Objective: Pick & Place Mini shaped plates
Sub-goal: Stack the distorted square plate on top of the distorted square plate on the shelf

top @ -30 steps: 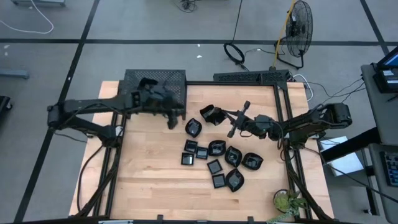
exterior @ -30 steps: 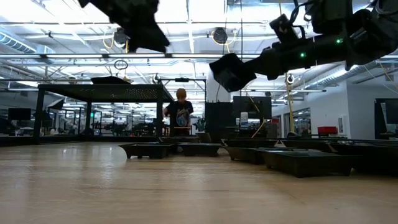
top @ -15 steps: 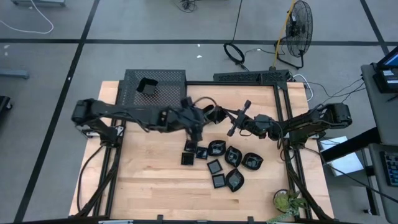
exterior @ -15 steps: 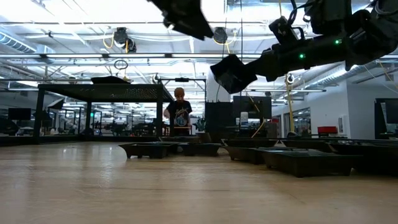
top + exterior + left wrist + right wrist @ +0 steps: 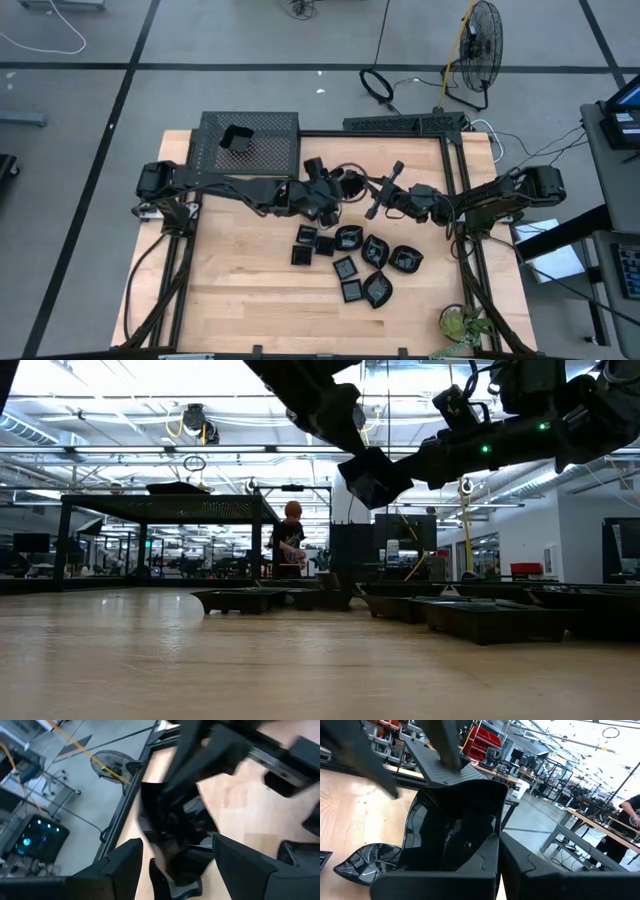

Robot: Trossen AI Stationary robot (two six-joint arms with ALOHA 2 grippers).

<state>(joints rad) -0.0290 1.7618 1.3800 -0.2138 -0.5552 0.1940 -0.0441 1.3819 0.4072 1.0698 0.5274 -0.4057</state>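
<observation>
Moved: left end effector (image 5: 322, 198) swung from mesh rack (image 5: 250, 140) to the held plate (image 5: 343, 184), fingers wide, empty.
Right end effector (image 5: 362, 186): clamped on that plate.
Tip: left closes squarely before right releases.

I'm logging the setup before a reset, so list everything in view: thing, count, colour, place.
Table: one, pale wood, under both arms.
Rack: one, black mesh, far left corner of the table.
Plate on the rack: one, black, square.
Plates on the table: nine visible, glossy black, clustered centre-right; the left arm may hide more.
Held plate: one, black, in the air above the table.
Fan: one, dark, on the floor beyond the table.
Plant: one, green, near right corner.
Person: one, dark shirt, far back in the room.
Left gripper: black, jaws open, over the table centre beside the held plate.
Right gripper: black, jaws shut on the held plate.
</observation>
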